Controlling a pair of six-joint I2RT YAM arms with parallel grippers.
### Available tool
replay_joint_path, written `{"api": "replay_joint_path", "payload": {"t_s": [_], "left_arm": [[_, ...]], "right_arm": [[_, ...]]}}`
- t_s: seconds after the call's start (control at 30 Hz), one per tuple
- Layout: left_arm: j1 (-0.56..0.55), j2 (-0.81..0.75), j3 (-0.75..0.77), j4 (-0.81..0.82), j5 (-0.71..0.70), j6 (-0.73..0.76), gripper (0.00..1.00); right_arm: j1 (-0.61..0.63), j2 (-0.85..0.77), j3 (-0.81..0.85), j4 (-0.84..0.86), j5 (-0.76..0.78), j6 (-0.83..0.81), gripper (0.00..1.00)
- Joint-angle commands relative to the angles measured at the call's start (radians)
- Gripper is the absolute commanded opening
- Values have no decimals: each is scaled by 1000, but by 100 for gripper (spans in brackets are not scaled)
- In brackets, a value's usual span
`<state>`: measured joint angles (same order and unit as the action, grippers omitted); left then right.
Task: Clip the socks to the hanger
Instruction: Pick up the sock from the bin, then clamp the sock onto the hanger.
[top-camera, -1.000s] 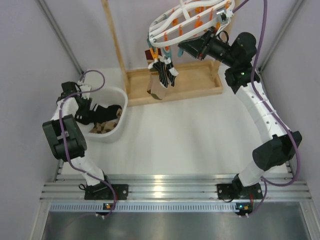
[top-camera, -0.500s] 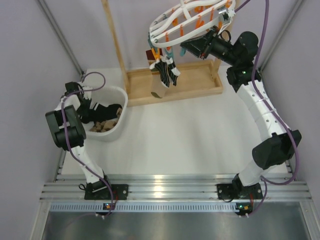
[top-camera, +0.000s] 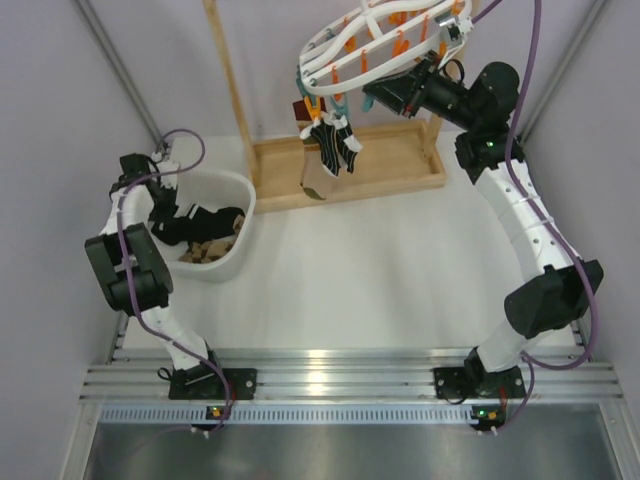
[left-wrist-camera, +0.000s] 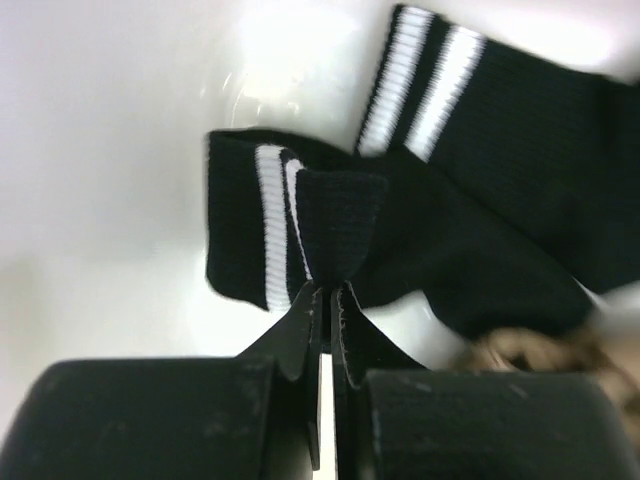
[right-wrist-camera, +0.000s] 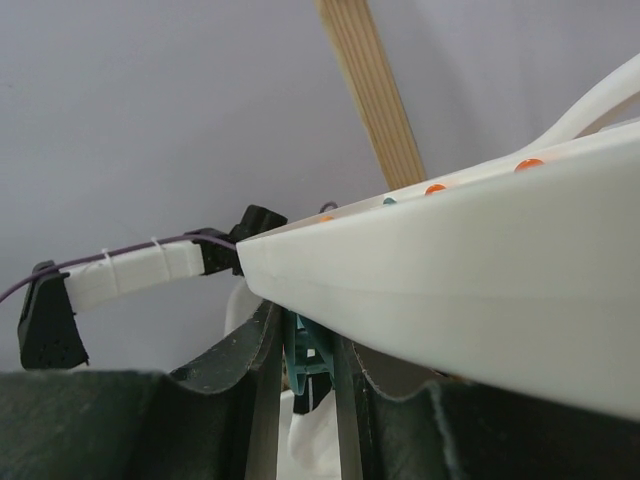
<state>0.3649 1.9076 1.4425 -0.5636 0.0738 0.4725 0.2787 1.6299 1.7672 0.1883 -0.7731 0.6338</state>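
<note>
Left gripper (left-wrist-camera: 322, 297) is down in the white tub (top-camera: 238, 192), fingers pressed almost together on a fold of a black sock (left-wrist-camera: 340, 225) with white cuff bands. It looks like a pinch at the very tips, though this close it's hard to say how much fabric is caught. A second sock (left-wrist-camera: 500, 140) lies just beside it, so taking a small fold is the way to lift one alone. Up high, the right gripper (right-wrist-camera: 305, 340) sits under the rim of the hanger (top-camera: 345, 50), jaws closed on a teal peg (right-wrist-camera: 305, 365). I'd judge that's to squeeze it open and steady the tilted frame. Dark clipped socks (top-camera: 335, 145) dangle over the wooden stand (top-camera: 350, 172).
</note>
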Motion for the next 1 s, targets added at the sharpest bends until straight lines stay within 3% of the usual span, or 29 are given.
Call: {"api": "replay_joint_path", "payload": {"t_s": [0.0, 0.17, 0.43, 0.57, 0.67, 0.83, 0.97], "left_arm": [[0, -189, 58, -111, 67, -26, 0], [8, -280, 186, -232, 214, -86, 0], [-20, -386, 468, -245, 437, -363, 0], [-37, -401, 593, -229, 509, -417, 0], [-38, -412, 654, -216, 664, -428, 0], [-60, -479, 624, -167, 917, -429, 0], [-163, -536, 520, -162, 958, -430, 0]], "right_arm": [[-42, 42, 0, -64, 77, 40, 0], [-39, 25, -35, -15, 101, 104, 0], [-13, -1, -57, 39, 144, 133, 0], [-4, -11, -57, 37, 172, 144, 0], [5, -22, -63, 48, 195, 139, 0], [25, -30, -51, 62, 213, 107, 0], [40, -27, -19, 68, 207, 81, 0]]}}
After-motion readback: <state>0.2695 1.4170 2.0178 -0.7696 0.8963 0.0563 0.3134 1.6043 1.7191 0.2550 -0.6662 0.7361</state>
